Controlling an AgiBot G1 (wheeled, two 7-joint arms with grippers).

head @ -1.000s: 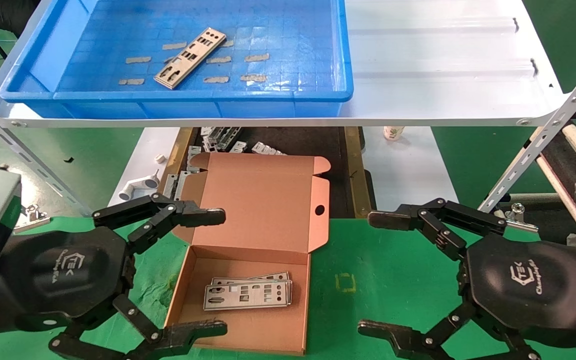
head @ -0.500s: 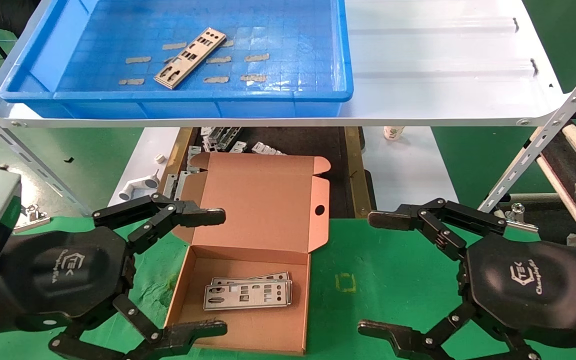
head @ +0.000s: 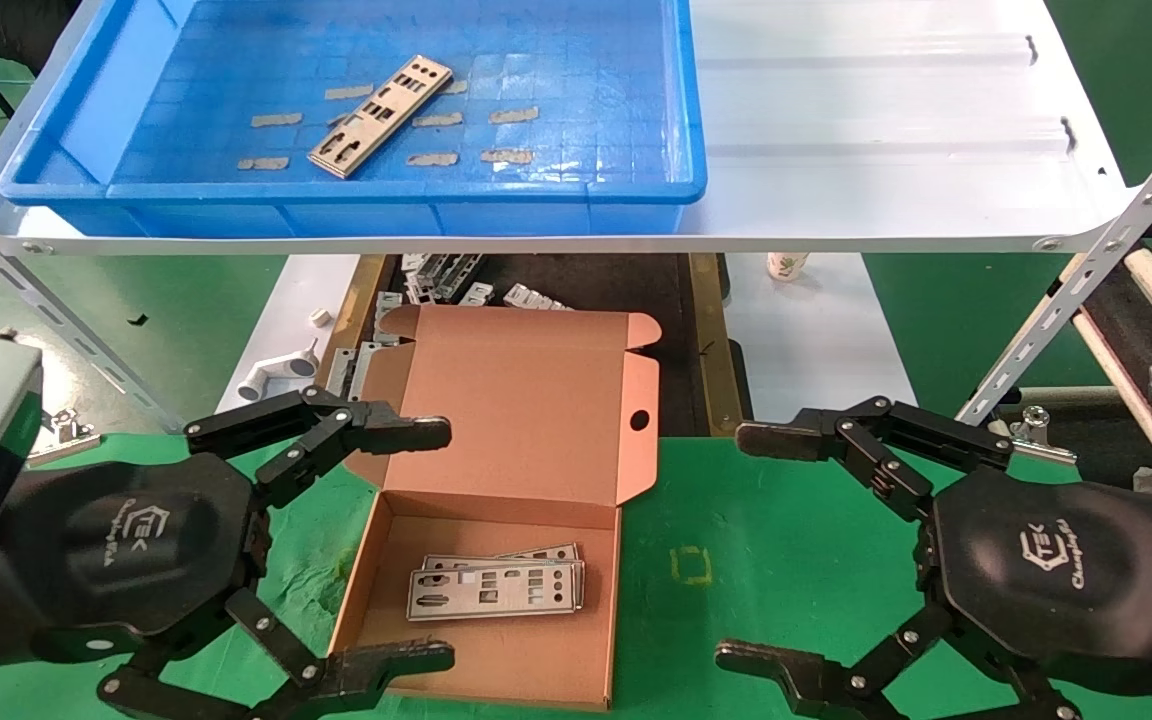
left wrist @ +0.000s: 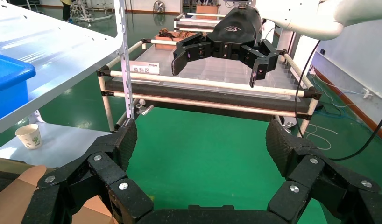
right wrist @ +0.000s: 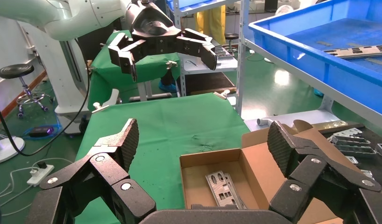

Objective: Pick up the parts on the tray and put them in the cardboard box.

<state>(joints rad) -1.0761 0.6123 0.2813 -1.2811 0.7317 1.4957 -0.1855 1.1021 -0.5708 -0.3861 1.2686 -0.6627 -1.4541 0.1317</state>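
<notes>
- Brown corrugated cardboard box (head: pixel 526 470), lid open, on green worktop (head: pixel 766 560): held three silver-grey punched metal plates (head: pixel 496 587).
- Bright-blue plastic tray (head: pixel 636 150): one plate (head: pixel 381 115) remained.
- Left hand (head: pixel 356 545), right hand (head: pixel 786 545): wide open, empty, flanking box.

One punched silver-grey metal plate (head: pixel 381 115) lies flat, aligned one to seven o'clock, in the shallow bright-blue plastic tray (head: pixel 636 190); three overlapping plates (head: pixel 496 585) rest inside the open brown cardboard box (head: pixel 526 420).
</notes>
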